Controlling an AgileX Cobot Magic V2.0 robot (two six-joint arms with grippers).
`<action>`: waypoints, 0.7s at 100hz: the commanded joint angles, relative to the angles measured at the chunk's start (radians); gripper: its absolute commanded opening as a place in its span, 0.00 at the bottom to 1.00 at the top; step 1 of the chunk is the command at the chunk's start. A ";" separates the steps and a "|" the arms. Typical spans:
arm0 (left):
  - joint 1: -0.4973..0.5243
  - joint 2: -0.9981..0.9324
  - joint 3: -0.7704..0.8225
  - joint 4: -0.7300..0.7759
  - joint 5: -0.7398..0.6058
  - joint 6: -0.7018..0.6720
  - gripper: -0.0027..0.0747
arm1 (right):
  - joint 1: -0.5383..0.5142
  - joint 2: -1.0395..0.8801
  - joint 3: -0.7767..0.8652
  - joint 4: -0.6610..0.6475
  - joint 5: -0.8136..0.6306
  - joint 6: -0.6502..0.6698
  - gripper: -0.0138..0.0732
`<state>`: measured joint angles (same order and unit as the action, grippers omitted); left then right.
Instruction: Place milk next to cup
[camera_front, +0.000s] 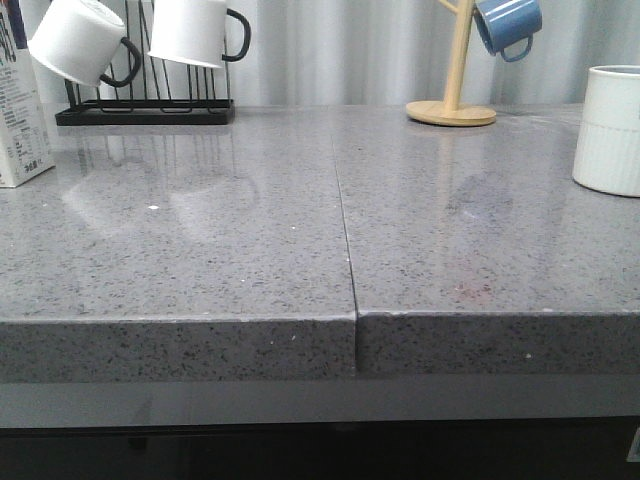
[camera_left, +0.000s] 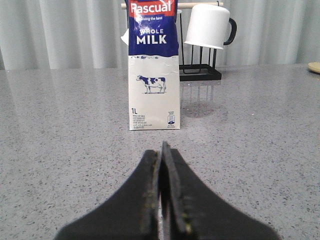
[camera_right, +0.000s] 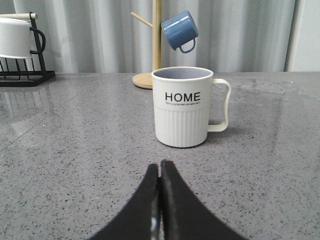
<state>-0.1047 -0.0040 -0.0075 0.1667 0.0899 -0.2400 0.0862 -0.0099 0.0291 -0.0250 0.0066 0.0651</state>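
Note:
The milk carton (camera_left: 153, 70), white and dark blue with "WHOLE MILK" and a cow picture, stands upright on the grey counter; in the front view only its edge (camera_front: 20, 110) shows at the far left. The white ribbed "HOME" cup (camera_right: 182, 106) stands upright, handle to one side; in the front view it (camera_front: 608, 130) is cut off at the far right. My left gripper (camera_left: 161, 150) is shut and empty, low over the counter, a short way from the carton. My right gripper (camera_right: 160, 167) is shut and empty, facing the cup with a gap between. Neither gripper shows in the front view.
A black wire rack (camera_front: 145, 105) holds plain white mugs with black handles (camera_front: 195, 30) at the back left. A wooden mug tree (camera_front: 455, 70) holds a small blue mug (camera_front: 508, 22) at the back right. A seam (camera_front: 345, 210) splits the counter; its front edge (camera_front: 320, 345) is near.

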 joint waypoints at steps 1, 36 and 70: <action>-0.006 -0.029 0.052 -0.002 -0.077 -0.007 0.01 | 0.000 -0.020 -0.020 0.002 -0.078 -0.005 0.02; -0.006 -0.029 0.052 -0.002 -0.077 -0.007 0.01 | 0.000 -0.020 -0.039 0.086 -0.052 -0.004 0.02; -0.006 -0.029 0.052 -0.002 -0.077 -0.007 0.01 | -0.001 0.101 -0.273 0.064 0.194 -0.005 0.02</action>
<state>-0.1047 -0.0040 -0.0075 0.1667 0.0899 -0.2400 0.0862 0.0193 -0.1587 0.0574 0.2141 0.0651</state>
